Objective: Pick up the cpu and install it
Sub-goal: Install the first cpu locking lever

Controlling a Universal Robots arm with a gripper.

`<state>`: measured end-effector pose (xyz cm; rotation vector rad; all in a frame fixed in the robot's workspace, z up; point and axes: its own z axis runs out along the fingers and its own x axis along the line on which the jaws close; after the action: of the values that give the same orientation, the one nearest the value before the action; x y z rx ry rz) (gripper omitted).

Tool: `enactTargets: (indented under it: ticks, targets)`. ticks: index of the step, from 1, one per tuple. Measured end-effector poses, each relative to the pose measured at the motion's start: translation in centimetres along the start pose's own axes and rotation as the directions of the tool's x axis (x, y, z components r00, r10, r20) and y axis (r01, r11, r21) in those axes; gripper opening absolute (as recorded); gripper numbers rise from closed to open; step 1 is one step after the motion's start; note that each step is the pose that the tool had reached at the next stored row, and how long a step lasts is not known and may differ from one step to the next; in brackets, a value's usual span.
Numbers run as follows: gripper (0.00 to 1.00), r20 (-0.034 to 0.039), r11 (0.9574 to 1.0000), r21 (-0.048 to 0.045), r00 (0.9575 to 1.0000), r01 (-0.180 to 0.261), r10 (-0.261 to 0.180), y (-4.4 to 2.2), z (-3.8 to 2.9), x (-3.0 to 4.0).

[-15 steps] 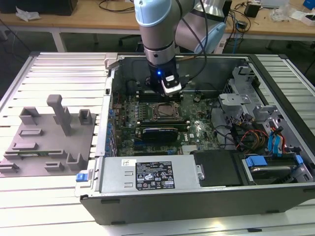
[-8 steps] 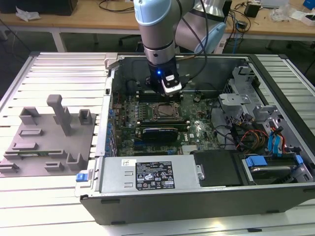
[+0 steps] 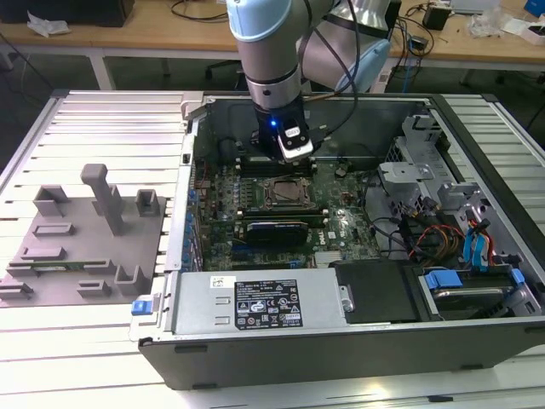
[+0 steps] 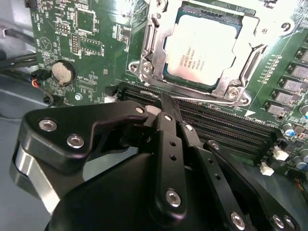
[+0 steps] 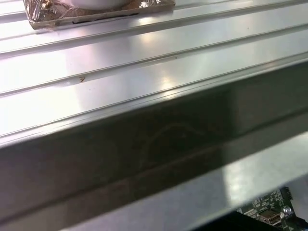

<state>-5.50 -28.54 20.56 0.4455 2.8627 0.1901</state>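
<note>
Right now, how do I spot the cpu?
Inside the open computer case, find the green motherboard; near its middle sits a metal-framed socket. The cpu is the pale silver square within that frame, unlike the long black slots beside it.

Fine print on the cpu (image 4: 202,45), just beyond the fingertips (image 4: 166,108), cannot be read; nor the power-supply label (image 3: 266,304), farther off.

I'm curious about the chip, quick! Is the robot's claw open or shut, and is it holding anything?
Gripper: shut, holding nothing; the cpu lies in the socket.
</note>
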Motion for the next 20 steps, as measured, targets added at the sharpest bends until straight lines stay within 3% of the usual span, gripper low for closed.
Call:
enactTargets:
  ticks: [1,4,8,11,20]
  targets:
    - [0.11,0.0117,1.0,-0.0055,0.9999,0.001,-0.001,-0.05,-0.01,0.15]
    - [0.11,0.0307,0.9999,-0.0138,0.9995,0.002,-0.002,-0.13,-0.02,0.41]
    - [0.11,0.0437,0.9998,-0.0181,0.999,0.004,-0.003,-0.27,-0.05,0.83]
    - [0.11,0.0491,0.9998,-0.0199,0.9988,0.004,-0.003,-0.35,0.0,1.06]
    - [0.11,0.0514,0.9999,-0.0157,0.9987,-0.006,0.006,-0.37,0.15,1.09]
